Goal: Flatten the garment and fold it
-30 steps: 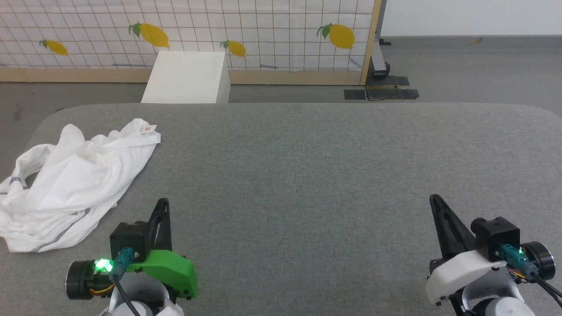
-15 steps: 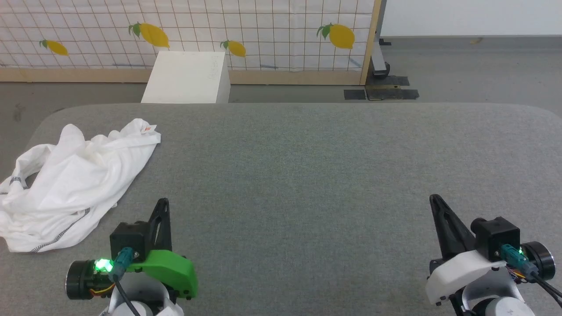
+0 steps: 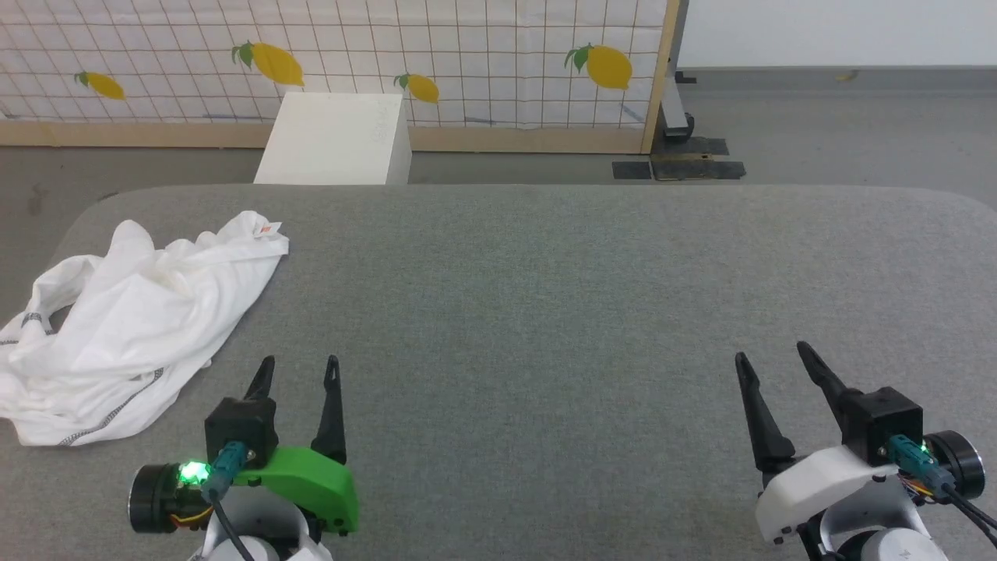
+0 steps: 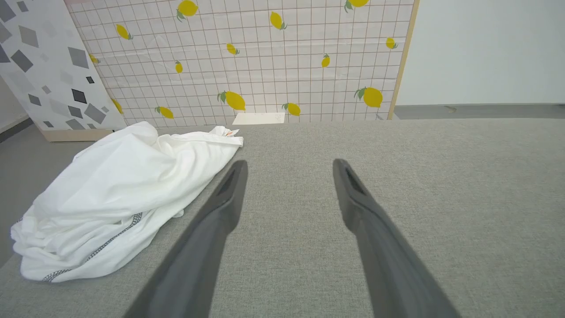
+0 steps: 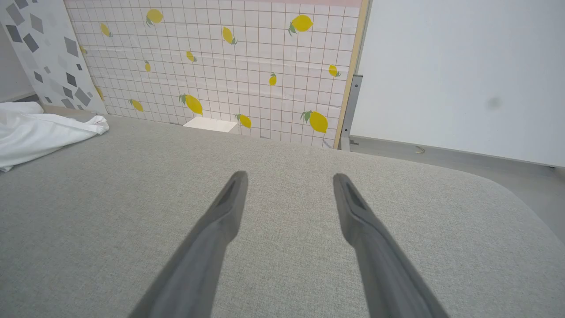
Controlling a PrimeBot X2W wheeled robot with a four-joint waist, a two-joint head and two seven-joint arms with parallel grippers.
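Waiting at the bottom of the head view, your left pincer [image 3: 301, 360] and right pincer [image 3: 771, 352] both have jaws spread wide with nothing between them. They sit well above the desk [image 3: 530, 296], tips pointing to the top of frame, which reads as a ready pose, open to take cloth. The garment [image 3: 140, 327] is a crumpled heap at the left of frame, by the desk's left edge, orange tag [image 3: 267, 229] at its upper right tip, grey-stitched hem toward the bottom. Left pincer is near it, just lower right, not touching; right pincer is well apart at lower right. Nothing flattened yet, so your first step looks like reach and grab, left arm best placed, then drag it to mid-desk to spread. White box [image 3: 335, 140] behind the desk at upper left, ignore it
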